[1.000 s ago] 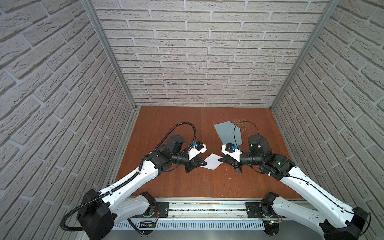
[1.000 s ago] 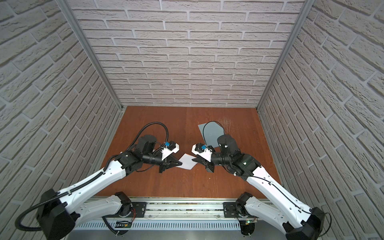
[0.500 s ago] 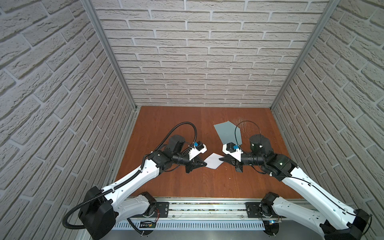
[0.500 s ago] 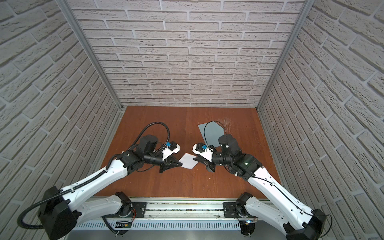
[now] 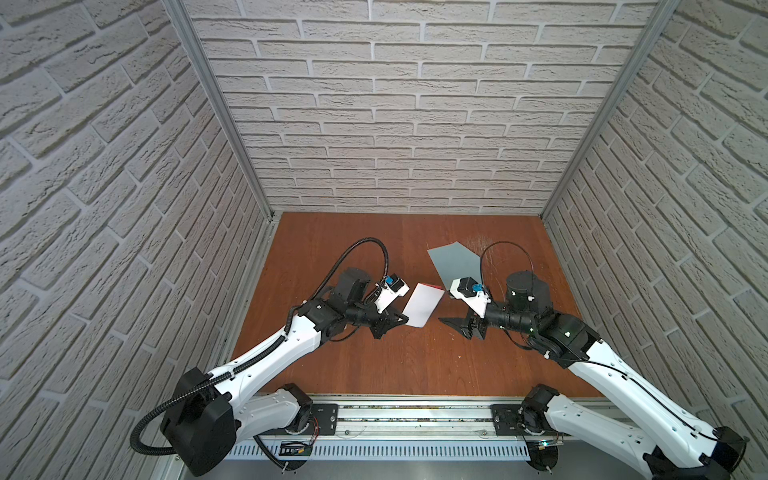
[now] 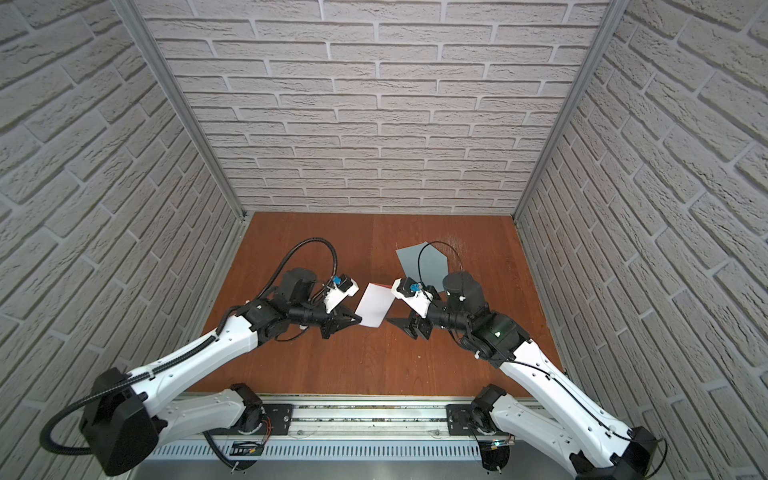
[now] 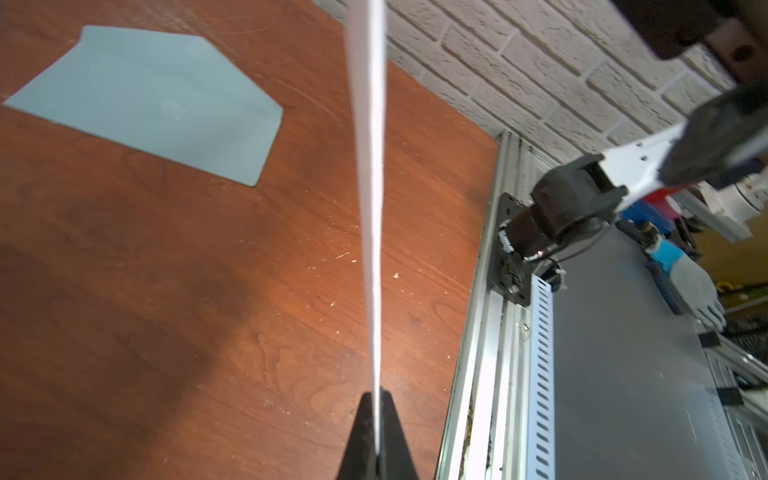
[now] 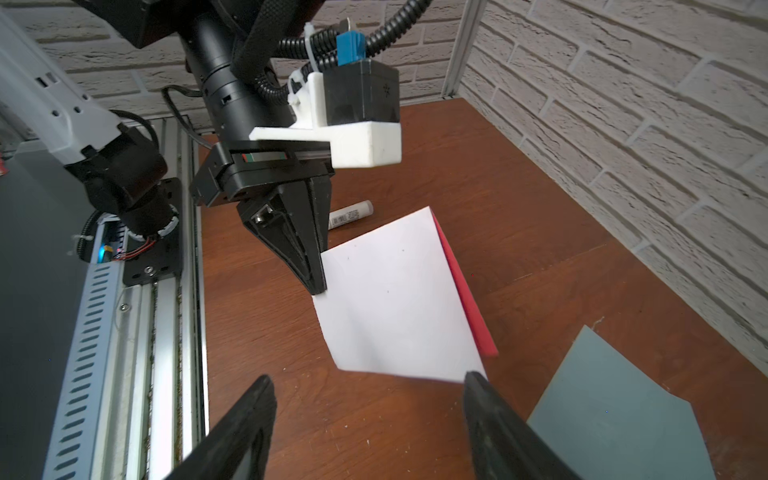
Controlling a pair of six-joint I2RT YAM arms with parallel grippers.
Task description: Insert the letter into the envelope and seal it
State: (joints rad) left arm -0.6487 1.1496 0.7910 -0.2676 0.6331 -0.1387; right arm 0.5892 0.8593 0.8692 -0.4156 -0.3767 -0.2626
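The letter (image 5: 422,307) (image 6: 374,307) is a white card with a red edge, held off the wooden table by one corner. My left gripper (image 5: 403,319) (image 6: 356,320) (image 7: 377,399) is shut on that corner; the left wrist view shows the letter (image 7: 372,208) edge-on. My right gripper (image 5: 457,328) (image 6: 399,324) (image 8: 369,378) stands open just short of the letter (image 8: 399,299), with nothing between its fingers. The blue-grey envelope (image 5: 455,262) (image 6: 424,264) (image 7: 158,99) (image 8: 615,415) lies flat on the table behind the right gripper, flap open.
A small white cylindrical stick (image 8: 351,214) lies on the table under the left gripper. Brick walls close in the back and both sides. A metal rail (image 5: 415,409) with the arm bases runs along the front edge.
My right gripper has opened and let go of the letter, drawing back a little. The left gripper still holds the letter in about the same place.
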